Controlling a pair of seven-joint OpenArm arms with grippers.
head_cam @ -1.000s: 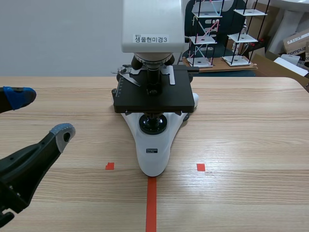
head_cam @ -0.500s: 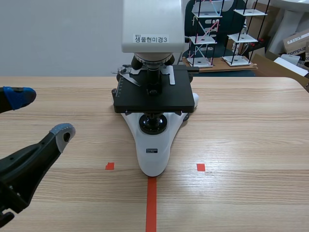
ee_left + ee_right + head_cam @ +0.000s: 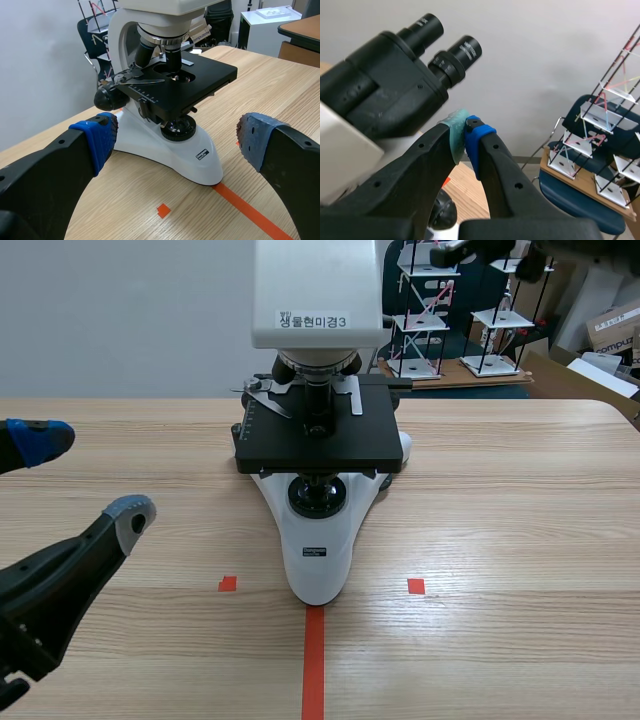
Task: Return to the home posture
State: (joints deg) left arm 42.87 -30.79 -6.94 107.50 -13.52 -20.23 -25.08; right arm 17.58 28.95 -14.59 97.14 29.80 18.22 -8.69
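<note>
The black left gripper [image 3: 82, 476] hangs low over the near left part of the pale wooden table [image 3: 520, 520]. Its two thick fingers are spread wide, one pad blue and one grey, with nothing between them. The black right gripper [image 3: 465, 136] is raised high, close beside the black binocular eyepieces [image 3: 445, 47]. Its green and blue pads are pressed together on nothing, and part of the right arm [image 3: 490, 248] crosses the scene view's upper right corner. The left gripper points at a white-and-black laboratory microscope [image 3: 316, 550] standing mid-table, well apart from the fingers. A white label [image 3: 312, 320] on its head reads "생물현미경3". A smaller plate on the base is too small to read. Its flat black square stage [image 3: 318, 445] carries a fine white scale along one edge. A strip of orange-red tape [image 3: 313, 660] runs up to the base. Beyond the table stand thin wire racks with small white shelves [image 3: 425, 315], a dark blue chair [image 3: 580, 200] and a brown cardboard box [image 3: 615, 325] printed "compu…", its contents hidden.
</note>
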